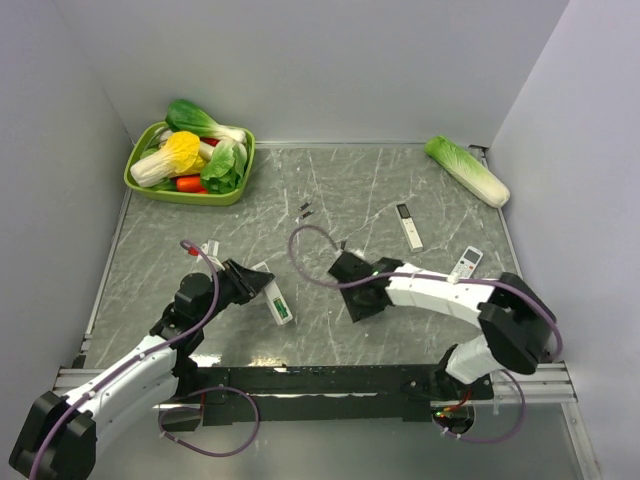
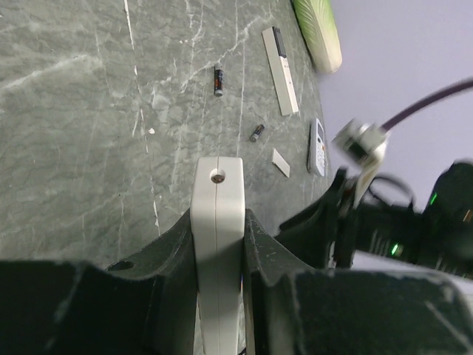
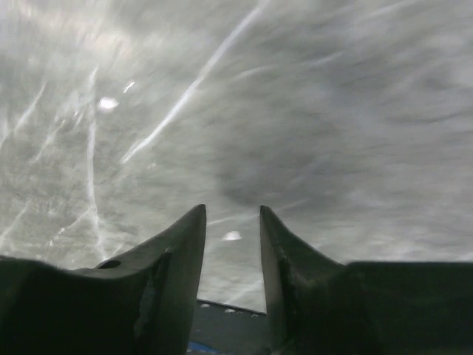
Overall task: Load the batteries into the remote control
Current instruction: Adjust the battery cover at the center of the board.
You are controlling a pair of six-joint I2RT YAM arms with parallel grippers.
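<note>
Pinching the remote control, left tool; right tool spread, spare remote beyond

In the right wrist view the table is smeared by blur, and no mark on it is sharp. In the left wrist view the remote control runs off the bottom edge, and the left gripper covers its sides. The right arm is blurred there, and the cabbage is cut at the top. From above, two dark specks are too small to name.
</note>
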